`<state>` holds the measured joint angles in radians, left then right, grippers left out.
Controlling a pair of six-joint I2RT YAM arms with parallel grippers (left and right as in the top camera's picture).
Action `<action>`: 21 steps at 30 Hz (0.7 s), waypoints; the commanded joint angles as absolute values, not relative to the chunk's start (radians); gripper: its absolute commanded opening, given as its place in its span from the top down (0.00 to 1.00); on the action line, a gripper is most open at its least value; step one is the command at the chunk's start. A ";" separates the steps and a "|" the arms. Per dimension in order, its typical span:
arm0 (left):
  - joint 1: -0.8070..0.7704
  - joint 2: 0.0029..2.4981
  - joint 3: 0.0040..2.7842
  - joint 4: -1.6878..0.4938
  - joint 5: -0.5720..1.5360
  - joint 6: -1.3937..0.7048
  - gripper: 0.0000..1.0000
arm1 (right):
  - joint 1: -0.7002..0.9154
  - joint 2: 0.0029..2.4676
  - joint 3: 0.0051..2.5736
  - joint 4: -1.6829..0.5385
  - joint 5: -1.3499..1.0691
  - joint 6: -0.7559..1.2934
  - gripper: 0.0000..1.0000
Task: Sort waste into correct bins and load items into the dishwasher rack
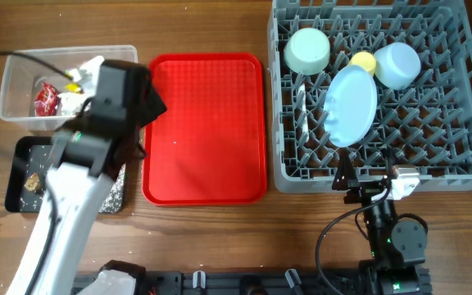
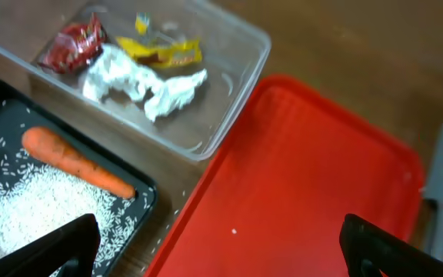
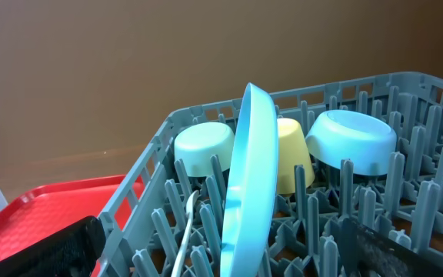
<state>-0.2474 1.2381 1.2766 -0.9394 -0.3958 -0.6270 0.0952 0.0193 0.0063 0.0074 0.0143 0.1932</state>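
L arm (image 1: 64,197) stretched far-left over clear tub (image 1: 15,82) and black tray (image 1: 19,176); left gripper (image 2: 218,246) jaws wide apart, empty. R arm (image 1: 392,233) low at rack (image 1: 457,156) near edge; right gripper (image 3: 221,250) apart, empty. In rack – plate (image 1: 351,105) x1, bowls x2: green bowl (image 1: 307,50), blue bowl (image 1: 397,65); cup (image 1: 364,60) x1, spoon (image 3: 184,231) x1, part-hidden. Tub: red wrapper (image 2: 71,45), yellow wrapper (image 2: 168,52), tissue (image 2: 141,85). Tray: carrot (image 2: 75,160) x1, rice (image 2: 37,201), lump (image 1: 32,183) – half-covered overhead

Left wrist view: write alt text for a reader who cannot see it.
A clear plastic tub holds a red wrapper, a yellow wrapper and crumpled white tissue; beside it a black tray holds an orange carrot and rice grains. A red serving tray lies to the right, and the jaws of the left gripper stand open at the bottom edge.
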 commanded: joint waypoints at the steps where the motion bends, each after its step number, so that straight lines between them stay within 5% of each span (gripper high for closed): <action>1: -0.244 1.059 1.283 -0.940 -0.413 -0.635 0.00 | 0.090 0.005 0.005 0.007 -0.002 0.184 0.00; 5: -0.244 0.902 1.245 -0.931 -0.375 -0.636 0.00 | 0.090 0.005 0.005 0.007 -0.002 0.184 0.00; 21: -0.244 0.433 0.429 -0.216 -0.123 -0.636 0.00 | 0.090 0.005 0.005 0.007 -0.002 0.184 0.00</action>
